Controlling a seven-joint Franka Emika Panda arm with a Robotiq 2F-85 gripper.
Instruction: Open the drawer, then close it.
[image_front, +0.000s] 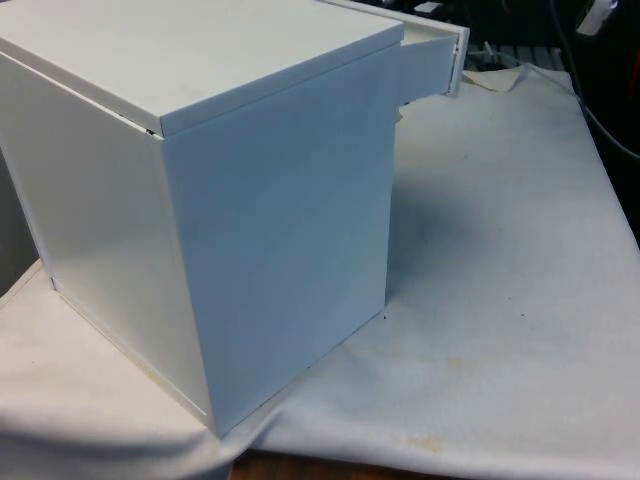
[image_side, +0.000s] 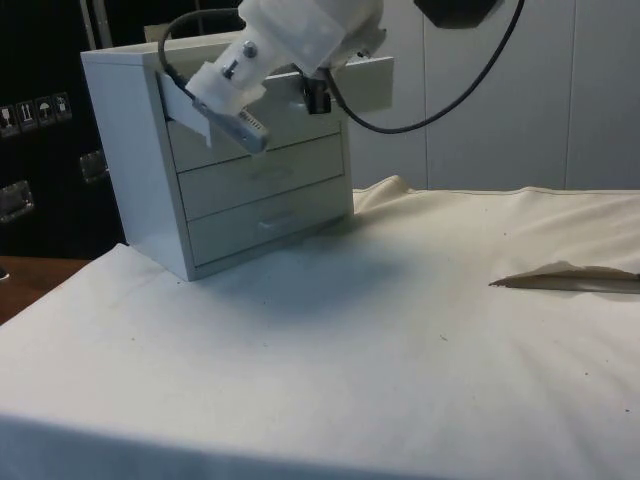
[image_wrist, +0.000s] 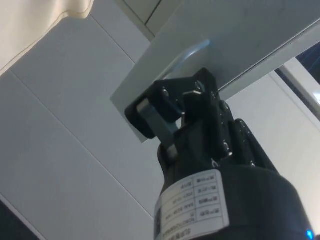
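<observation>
A white chest of drawers (image_front: 200, 200) stands on the cloth with its back and side to the front view. In the side view the chest (image_side: 130, 150) shows four drawers. The top drawer (image_side: 365, 80) is pulled out, and its front panel (image_front: 447, 50) sticks out past the chest at the front view's right. My black gripper (image_side: 318, 95) is at that drawer's front. In the wrist view the gripper (image_wrist: 172, 102) sits against the panel, its fingers (image_wrist: 147, 115) closed around the thin curved metal handle (image_wrist: 192, 52). The other three drawers are closed.
The white cloth (image_side: 350, 350) covers the table in front of the chest. A flat brownish flap (image_side: 570, 278) lies on the cloth at the side view's right. A black cable (image_side: 440, 105) hangs from the arm beside the open drawer.
</observation>
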